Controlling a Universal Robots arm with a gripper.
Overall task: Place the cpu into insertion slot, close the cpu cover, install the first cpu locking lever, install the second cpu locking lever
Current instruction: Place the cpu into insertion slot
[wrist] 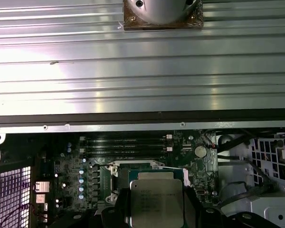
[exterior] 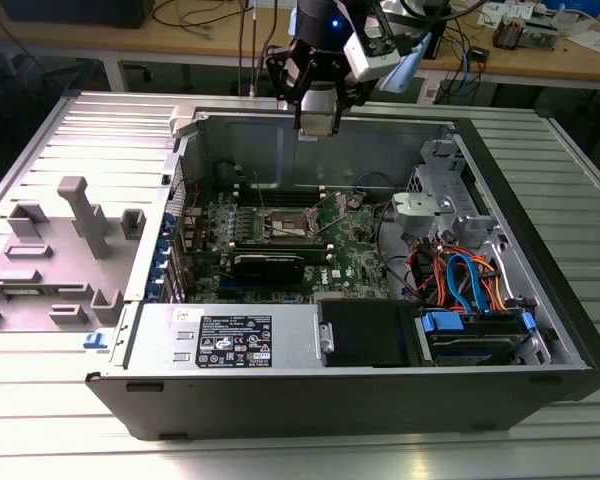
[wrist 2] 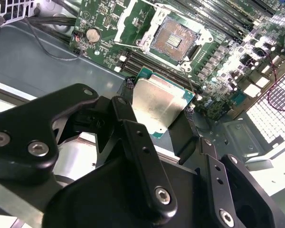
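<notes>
Black tool [wrist 2: 159,100] up close, pinching the cpu [wrist 2: 156,105] by two edges, hanging well above the open insertion slot [wrist 2: 173,40] on the board [wrist 2: 218,64]; risk imo: chip sits square with slot, but a crooked drop could jam it.

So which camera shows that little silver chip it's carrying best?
The second wrist view: the cpu sits mid-picture, silver top and green edge plain. The first wrist view shows the cpu face-on but partly cut off. In the exterior view it is too small to tell at the end effector.
</notes>
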